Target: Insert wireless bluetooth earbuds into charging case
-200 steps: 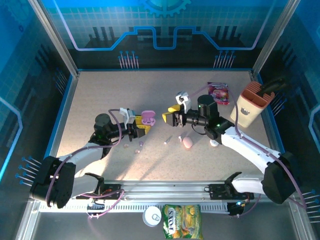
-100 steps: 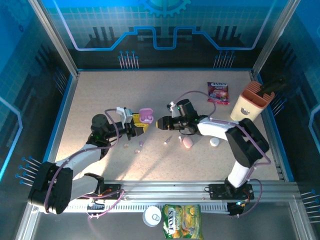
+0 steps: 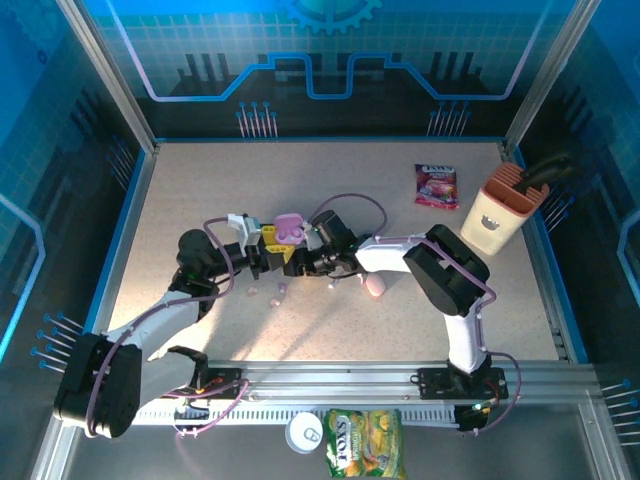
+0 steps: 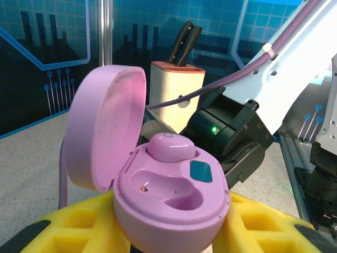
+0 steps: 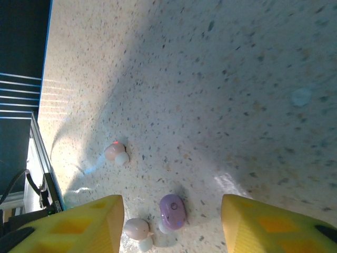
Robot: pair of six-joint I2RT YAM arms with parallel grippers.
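**Left gripper** [image 4: 168, 240]: yellow padded jaws clamped on the base of the lilac charging case [image 4: 174, 208] from either side, holding it clear of the table.
- Case: opening faces up. Lid [image 4: 102, 137] is swung back on its hinge and stands near upright, at the left in the left wrist view.
- Seated earbud [image 4: 171, 146]: lilac, in the far socket, domed back upward.
- Near socket [image 4: 166, 191]: empty, with a contact pin visible in its floor.

**Right gripper** [image 5: 172, 203]: jaws apart and empty, pointing down at the table [image 5: 237, 79] just beside the held case.
- Loose lilac earbud [image 5: 172, 212]: lies on the table directly under the gap between the jaws. Whether the jaws touch it cannot be told.
- Its long axis runs roughly top to bottom in the right wrist view, across the line between the jaws. The rounded body faces up and a paler tip shows at its lower end.
- Pink earbuds: one just left of the lilac one [image 5: 135, 228] and close to the left finger, another further off [image 5: 112, 152]. Both lie on the table.

**Progress (judged):**
- About half done for this case: one lilac bud is in, and its mate is on the table.
- Left to do: grip the loose bud, turn it to suit the empty socket, and seat it.
- The pink earbuds are not yet stowed.
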